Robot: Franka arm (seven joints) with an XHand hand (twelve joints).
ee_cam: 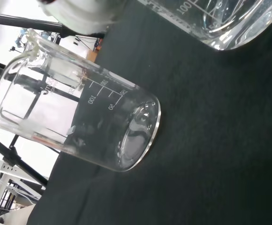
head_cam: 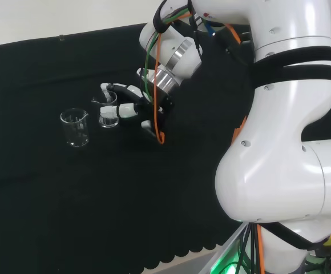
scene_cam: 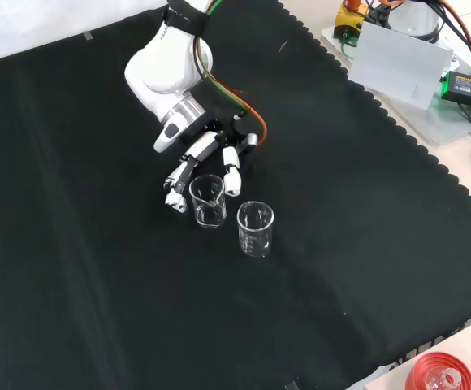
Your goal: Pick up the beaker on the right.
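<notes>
Stage: approach ending, lift not begun | black and white hand (scene_cam: pixel 205 159) is reaching with relaxed, uncurled fingers, flanking the nearer small clear glass beaker (scene_cam: pixel 208 201), grasping nothing | beaker is standing on the black-clothed bench (scene_cam: pixel 365 268), second clear glass beaker (scene_cam: pixel 256 228) at its 4 o'clock in the front view | remaining: closing, lifting.

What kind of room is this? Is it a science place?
Probably a robot lab with a science setup. A white robot arm with a hand reaches over a bench covered in black cloth, where two clear glass beakers stand. Cables and electronics sit at the bench's edge.
</notes>
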